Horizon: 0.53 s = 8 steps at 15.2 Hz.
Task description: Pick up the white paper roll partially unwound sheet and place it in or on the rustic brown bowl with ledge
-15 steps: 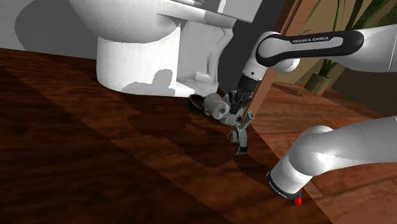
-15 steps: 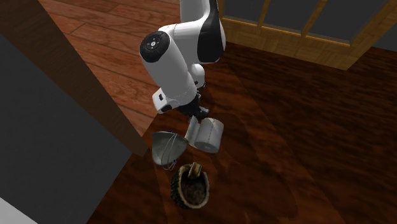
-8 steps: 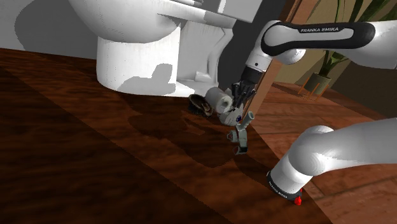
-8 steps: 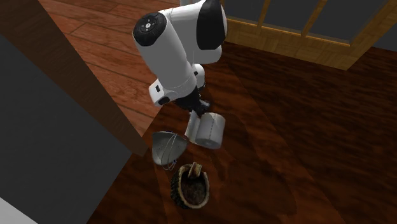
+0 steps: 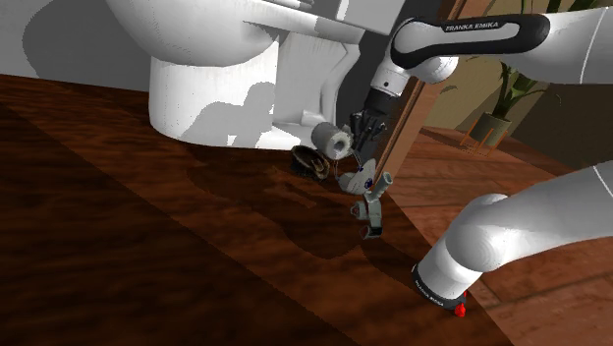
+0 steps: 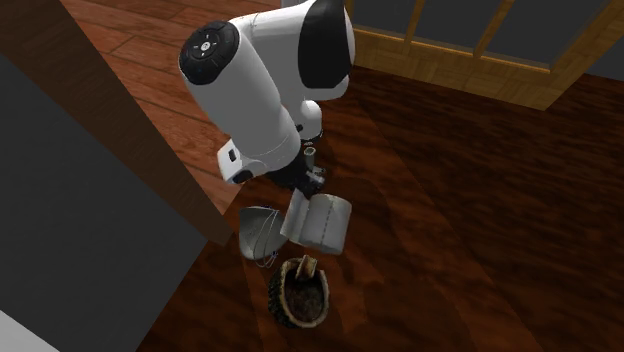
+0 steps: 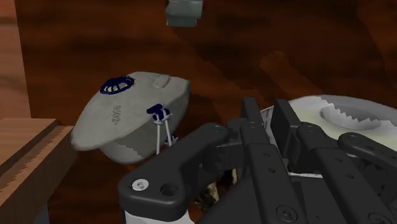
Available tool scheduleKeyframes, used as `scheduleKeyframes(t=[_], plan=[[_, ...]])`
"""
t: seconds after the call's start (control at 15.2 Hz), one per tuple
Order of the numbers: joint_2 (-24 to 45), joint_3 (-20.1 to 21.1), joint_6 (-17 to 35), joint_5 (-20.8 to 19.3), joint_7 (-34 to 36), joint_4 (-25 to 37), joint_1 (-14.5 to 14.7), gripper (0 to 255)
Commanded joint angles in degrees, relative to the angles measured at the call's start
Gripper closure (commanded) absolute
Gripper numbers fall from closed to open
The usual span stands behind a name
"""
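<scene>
The white toilet base (image 5: pixel 201 93) and the dark wooden plank floor (image 5: pixel 138 246) look as they did a second ago. The white Franka arm (image 6: pixel 250 95) has lifted. In the shoulder view its upper link sits higher, and in the second exterior view it looms closer to the camera. The all-black two-finger gripper (image 7: pixel 267 113) is clamped on the white paper roll with its loose hanging sheet (image 6: pixel 322 222). The roll has risen clear of the floor and drifted toward the toilet. It now hangs just above and beside the rustic brown bowl with a ledge (image 6: pixel 298 297), without touching it. The grey dome-shaped face mask with blue-marked straps (image 7: pixel 130 114) lies unmoved on the floor close by the bowl.
</scene>
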Motion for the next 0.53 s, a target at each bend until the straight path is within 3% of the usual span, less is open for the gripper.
scheduleKeyframes(t=[0.0,0.33,0.46], plan=[[5.33,-0.50,1.03,0.47,-0.71,4.22,0.45,255],[18.94,-2.11,0.60,1.98,-2.83,17.69,1.05,255],[19.25,-2.07,2.08,2.13,-3.20,16.47,1.01,255]])
